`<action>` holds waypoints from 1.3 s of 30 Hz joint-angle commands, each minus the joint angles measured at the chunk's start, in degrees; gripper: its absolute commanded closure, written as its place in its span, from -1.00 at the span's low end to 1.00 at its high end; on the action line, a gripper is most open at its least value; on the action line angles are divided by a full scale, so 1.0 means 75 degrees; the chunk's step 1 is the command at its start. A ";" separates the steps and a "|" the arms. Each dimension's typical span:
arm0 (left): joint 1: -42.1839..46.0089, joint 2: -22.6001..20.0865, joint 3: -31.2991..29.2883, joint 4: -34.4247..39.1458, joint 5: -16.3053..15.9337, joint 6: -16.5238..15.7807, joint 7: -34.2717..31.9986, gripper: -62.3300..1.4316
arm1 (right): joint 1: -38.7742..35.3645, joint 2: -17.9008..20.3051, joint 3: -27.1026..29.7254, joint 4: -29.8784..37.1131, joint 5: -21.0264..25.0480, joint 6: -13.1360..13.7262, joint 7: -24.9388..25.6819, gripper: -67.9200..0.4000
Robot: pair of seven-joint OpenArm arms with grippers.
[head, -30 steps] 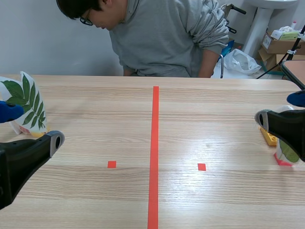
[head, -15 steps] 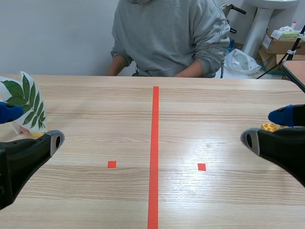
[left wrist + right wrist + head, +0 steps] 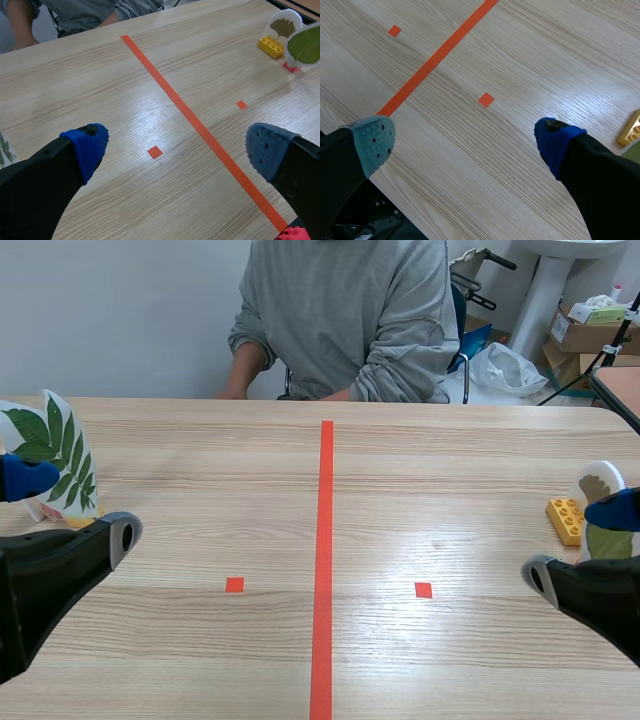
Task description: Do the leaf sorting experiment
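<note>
Sorting is judged not yet begun: a compound-leaf card (image 3: pixel 60 455) is stood at the far left, and a ginkgo card (image 3: pixel 597 487), apparently slotted into a yellow brick (image 3: pixel 565 520), at the right. The left gripper (image 3: pixel 177 150) and right gripper (image 3: pixel 462 142) are held wide open, empty.

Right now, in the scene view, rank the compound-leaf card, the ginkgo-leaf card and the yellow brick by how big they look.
1. compound-leaf card: clearly the largest.
2. ginkgo-leaf card: its lower part is hidden, so this is only what shows.
3. yellow brick: close to the ginkgo-leaf card, slightly smaller.
</note>
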 commanded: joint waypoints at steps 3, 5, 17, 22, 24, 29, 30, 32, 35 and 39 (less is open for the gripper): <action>-0.0023 -0.0117 -0.0009 0.0038 -0.0108 -0.0058 -0.0090 -0.89 | 0.0070 0.0125 -0.0265 0.0006 0.0079 0.0061 0.0233 -0.68; -0.0020 -0.0128 -0.0009 0.0038 -0.0105 -0.0058 -0.0085 -0.89 | 0.0070 0.0125 -0.0350 0.0006 0.0079 0.0061 0.0300 -0.68; -0.0020 -0.0125 -0.0009 0.0038 -0.0102 -0.0064 -0.0093 -0.89 | 0.0070 0.0125 -0.0373 -0.0064 0.0079 0.0061 0.0615 -0.68; -0.0020 -0.0125 -0.0009 0.0038 -0.0102 -0.0061 -0.0149 -0.89 | 0.0070 0.0125 -0.0373 -0.0300 0.0079 0.0061 0.0609 -0.68; -0.0020 -0.0125 -0.0009 0.0038 -0.0102 -0.0061 -0.0146 -0.89 | 0.0070 0.0125 -0.0373 -0.0434 0.0082 0.0061 0.0627 -0.68; -0.0020 -0.0122 -0.0009 0.0038 -0.0102 -0.0058 -0.0146 -0.89 | 0.0070 0.0125 -0.0373 -0.0603 0.0085 0.0061 0.0778 -0.68; -0.0020 -0.0122 -0.0009 0.0038 -0.0102 -0.0058 -0.0146 -0.89 | 0.0070 0.0125 -0.0373 -0.0603 0.0085 0.0061 0.0781 -0.68; -0.0020 -0.0122 -0.0009 0.0038 -0.0102 -0.0061 -0.0146 -0.89 | 0.0070 0.0125 -0.0373 -0.0603 0.0090 0.0061 0.0807 -0.68; -0.0020 -0.0122 -0.0009 0.0038 -0.0102 -0.0061 -0.0152 -0.89 | 0.0070 0.0125 -0.0373 -0.0603 0.0187 0.0061 0.0807 -0.68; -0.0020 -0.0125 -0.0009 0.0038 -0.0099 -0.0061 -0.0341 -0.89 | 0.0070 0.0125 -0.0373 -0.0603 0.0344 0.0061 0.0848 -0.68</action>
